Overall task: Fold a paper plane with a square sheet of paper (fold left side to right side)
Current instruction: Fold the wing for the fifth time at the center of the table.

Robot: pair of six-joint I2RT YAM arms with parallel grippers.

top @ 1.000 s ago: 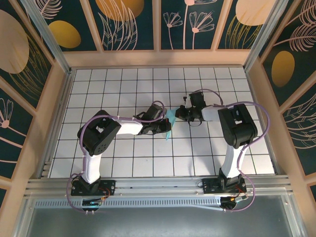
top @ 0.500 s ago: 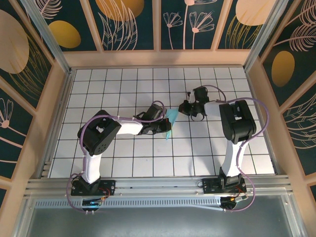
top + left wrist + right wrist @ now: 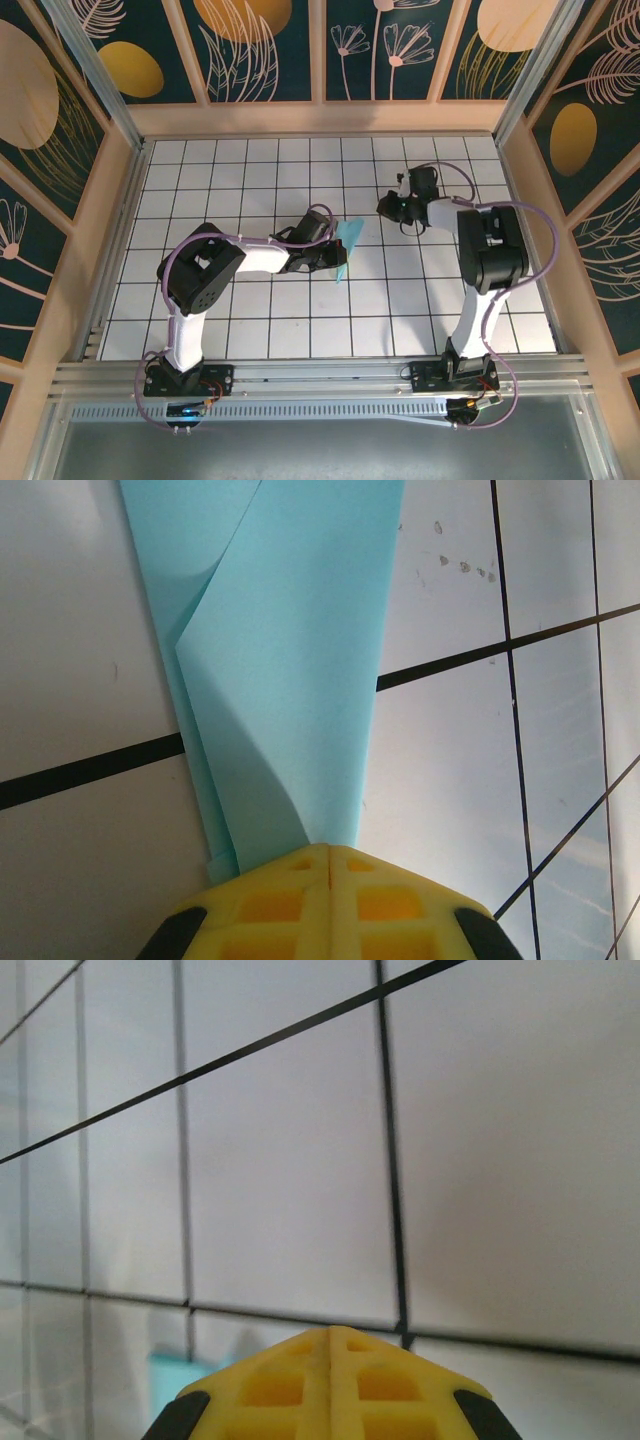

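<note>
Paper plane (image 3: 290, 680) pinched in left gripper (image 3: 328, 852); right gripper (image 3: 328, 1332) closed nearby.

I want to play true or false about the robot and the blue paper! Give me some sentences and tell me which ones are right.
1. The left end effector is shut on the narrow end of the blue paper plane. True.
2. The right end effector is holding the paper plane too. False: it is shut on nothing and sits apart from the paper plane, over the table.
3. The paper plane is a flat, unfolded square. False: it is folded into a slim shape with creased layers.
4. The table has white squares with black lines. True.
</note>
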